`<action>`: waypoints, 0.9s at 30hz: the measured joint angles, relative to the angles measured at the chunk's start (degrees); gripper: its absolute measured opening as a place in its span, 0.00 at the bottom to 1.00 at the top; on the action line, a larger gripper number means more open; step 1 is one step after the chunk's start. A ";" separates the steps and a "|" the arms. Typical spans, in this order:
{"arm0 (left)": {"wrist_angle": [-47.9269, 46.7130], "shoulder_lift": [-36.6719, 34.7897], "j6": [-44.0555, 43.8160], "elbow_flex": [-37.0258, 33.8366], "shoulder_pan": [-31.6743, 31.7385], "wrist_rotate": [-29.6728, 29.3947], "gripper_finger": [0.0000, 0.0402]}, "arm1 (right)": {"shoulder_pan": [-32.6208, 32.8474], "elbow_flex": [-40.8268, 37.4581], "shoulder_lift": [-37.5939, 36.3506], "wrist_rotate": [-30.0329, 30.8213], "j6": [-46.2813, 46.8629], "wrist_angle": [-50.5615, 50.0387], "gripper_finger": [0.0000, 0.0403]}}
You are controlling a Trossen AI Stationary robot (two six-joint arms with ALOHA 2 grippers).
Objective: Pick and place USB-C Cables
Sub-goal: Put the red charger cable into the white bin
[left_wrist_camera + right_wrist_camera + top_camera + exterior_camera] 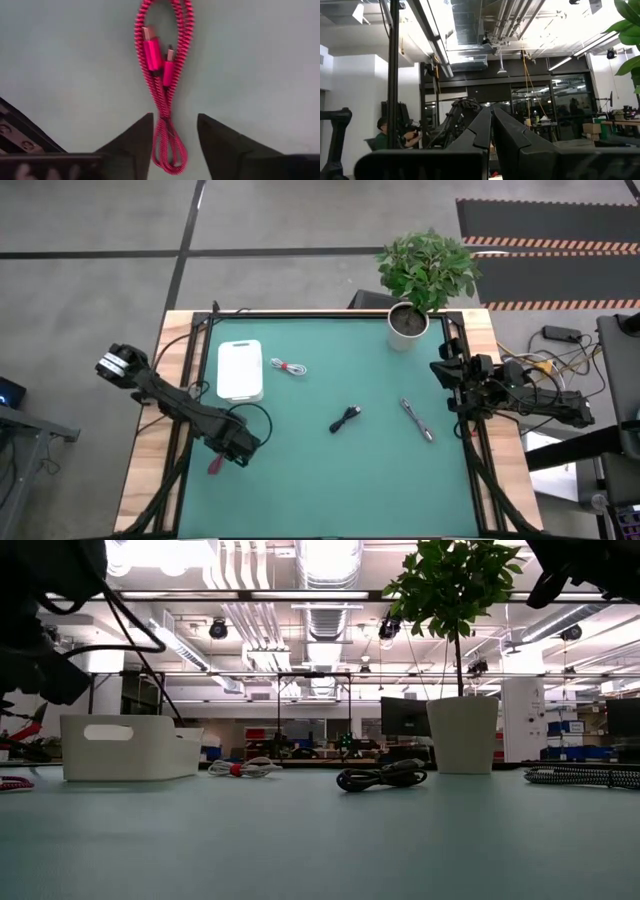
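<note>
At the near left edge of the green counter (330, 470), your left hand (222, 455) hangs over the red cable (163, 75), which the high view shows only as a small red sliver beside the arm. The left wrist view gives you what the others do not: a braided, glossy loop folded long and narrow, its two metal-tipped plugs lying side by side inside the loop, flat on the matte surface. The dark wedge-shaped fingers (135, 145) stand apart on either side of the loop's end, and you cannot tell whether they touch it. From above, the white rounded-rectangle tray (240, 370) sits near the far left, with the white cable (288, 366) and its red tie just beside it; the black cable (346, 418) lies mid-counter and the grey cable (417, 419) to its right, all well apart. The low view shows the tray as a smooth-walled tub with a slot handle, and the black cable as a low coil. Your right hand (491, 135) waits at the right edge near the potted plant (420, 280), fingers pressed together on nothing, pointing out into the room.
</note>
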 joint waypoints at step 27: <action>1.23 0.83 0.00 -2.44 -0.02 -6.87 0.38 | 0.00 0.00 0.22 -0.02 2.21 -0.34 0.02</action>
